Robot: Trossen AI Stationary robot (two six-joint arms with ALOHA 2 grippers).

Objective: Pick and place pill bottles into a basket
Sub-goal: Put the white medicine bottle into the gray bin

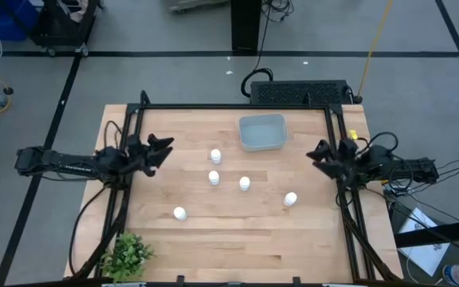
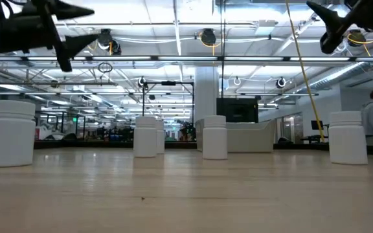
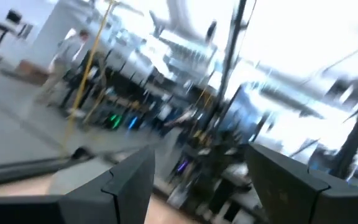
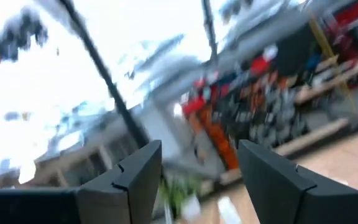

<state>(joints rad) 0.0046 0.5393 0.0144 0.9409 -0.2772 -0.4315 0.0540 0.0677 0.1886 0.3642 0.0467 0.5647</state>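
Observation:
Five white pill bottles stand on the wooden table: one [image 1: 216, 155] and one [image 1: 213, 177] near the middle, one [image 1: 245, 183] beside them, one [image 1: 291, 198] to the right, one [image 1: 180, 213] nearer the front left. The grey-blue basket [image 1: 262, 131] sits empty at the back centre. My left gripper [image 1: 162, 151] hovers open and empty at the left edge, above table height, left of the bottles. My right gripper [image 1: 315, 154] hovers open and empty at the right edge. In the low view the bottles [image 2: 10, 133] [image 2: 215, 137] [image 2: 348, 137] stand upright, both grippers high above them.
A small green plant [image 1: 126, 255] stands at the front left corner. A black box [image 1: 297, 92] lies behind the table's back edge. Black frame rails [image 1: 346, 199] run along both sides. A person [image 2: 372, 118] stands far off in the room.

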